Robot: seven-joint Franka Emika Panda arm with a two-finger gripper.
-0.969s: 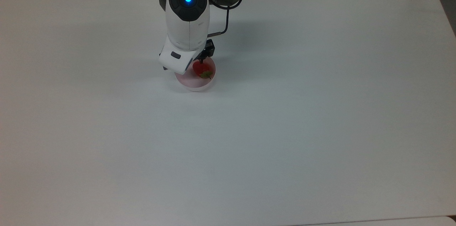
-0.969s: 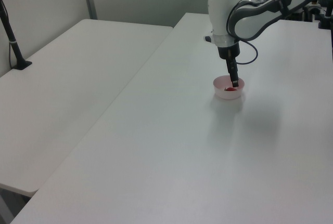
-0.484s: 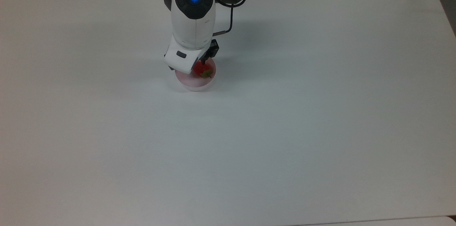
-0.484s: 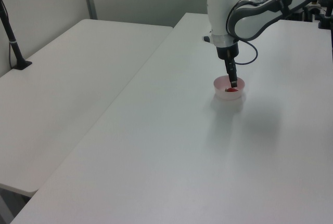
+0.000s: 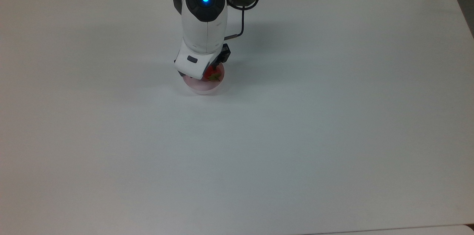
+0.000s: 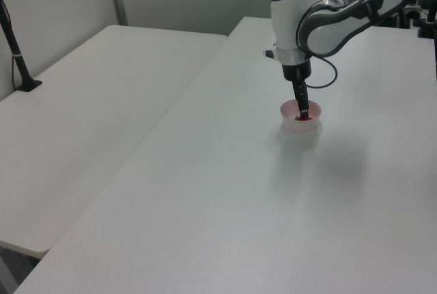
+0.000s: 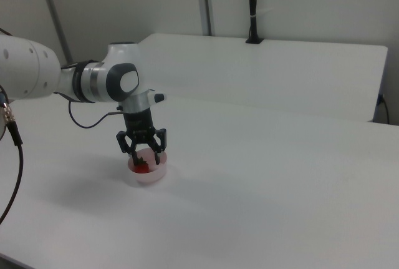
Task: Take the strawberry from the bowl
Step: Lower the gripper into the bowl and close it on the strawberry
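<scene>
The strawberry [image 5: 213, 74] sits in the bowl [image 5: 202, 87], and the bowl stands on the table [image 5: 296, 135]. In the right view the gripper [image 7: 146, 158] dips into the bowl from above, fingers [image 7: 134, 155] spread, one on each side of the strawberry [image 7: 143, 165]. In the top view the strawberry lies below the fingers, toward the top view's right side of the bowl.

Over the last second the arm's wrist has slid toward the top view's right and now hides more of the strawberry [image 5: 214, 75]. In the left view the tool [image 6: 302, 111] has stayed at about the same depth in the pink bowl [image 6: 300, 124].
</scene>
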